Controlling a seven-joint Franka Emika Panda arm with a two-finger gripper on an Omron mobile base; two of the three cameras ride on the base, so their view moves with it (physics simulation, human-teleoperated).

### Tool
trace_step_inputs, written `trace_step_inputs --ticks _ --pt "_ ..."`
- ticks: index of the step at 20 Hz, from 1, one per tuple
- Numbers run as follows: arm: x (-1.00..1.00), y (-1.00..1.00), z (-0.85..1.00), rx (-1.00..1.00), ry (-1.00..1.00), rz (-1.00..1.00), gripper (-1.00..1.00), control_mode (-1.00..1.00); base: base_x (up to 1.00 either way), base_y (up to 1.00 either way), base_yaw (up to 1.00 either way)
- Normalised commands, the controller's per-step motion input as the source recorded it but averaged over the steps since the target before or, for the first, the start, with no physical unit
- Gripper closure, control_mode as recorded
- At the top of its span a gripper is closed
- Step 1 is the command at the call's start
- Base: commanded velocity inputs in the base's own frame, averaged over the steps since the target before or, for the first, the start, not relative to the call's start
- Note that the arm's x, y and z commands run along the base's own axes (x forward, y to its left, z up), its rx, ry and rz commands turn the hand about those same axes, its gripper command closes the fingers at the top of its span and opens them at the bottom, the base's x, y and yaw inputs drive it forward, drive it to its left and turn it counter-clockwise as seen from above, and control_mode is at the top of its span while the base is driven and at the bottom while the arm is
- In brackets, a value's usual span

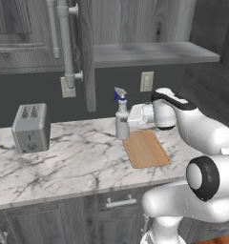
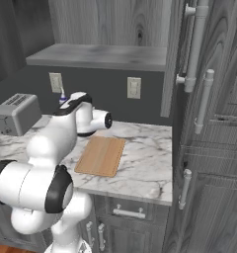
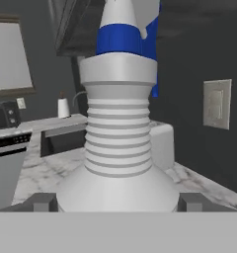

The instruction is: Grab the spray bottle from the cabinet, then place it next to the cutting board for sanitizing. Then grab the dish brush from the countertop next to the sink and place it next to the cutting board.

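The gripper (image 3: 118, 201) is spread wide, one dark fingertip (image 3: 44, 202) on each side of the spray bottle (image 1: 121, 116). In the hand view the bottle's ribbed pale neck and blue collar rise straight ahead of the gripper, very close; the fingertips grip its flared body from both sides. The bottle is held upright above the white marble worktop (image 1: 73, 162), just off the far left corner of the cutting board (image 1: 146, 148). From the left base view the gripper holds the bottle from its right, low over the back edge of the board. The board lies flat below and slightly behind the gripper, toward the front of the worktop. Well beyond the bottle, on the far side from the gripper, sits a grey toaster (image 1: 31, 127). Above the gripper hangs the open cabinet (image 1: 150, 28) with its grey shelf (image 1: 154, 52).
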Motion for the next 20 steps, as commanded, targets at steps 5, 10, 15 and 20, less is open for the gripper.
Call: trace_step_inputs --ticks 5,10,15,20 --pt "0.24 0.02 -0.33 0.00 -0.08 0.00 1.00 -1.00 0.00 0.00 0.00" --pt "0.21 0.07 -0.28 0.00 -0.10 0.00 1.00 -1.00 0.00 0.00 0.00" --pt "0.32 0.13 -0.35 0.01 -0.02 0.00 1.00 -1.00 0.00 0.00 0.00" --pt "0.38 0.04 -0.30 0.04 0.03 0.00 1.00 -1.00 0.00 0.00 0.00"
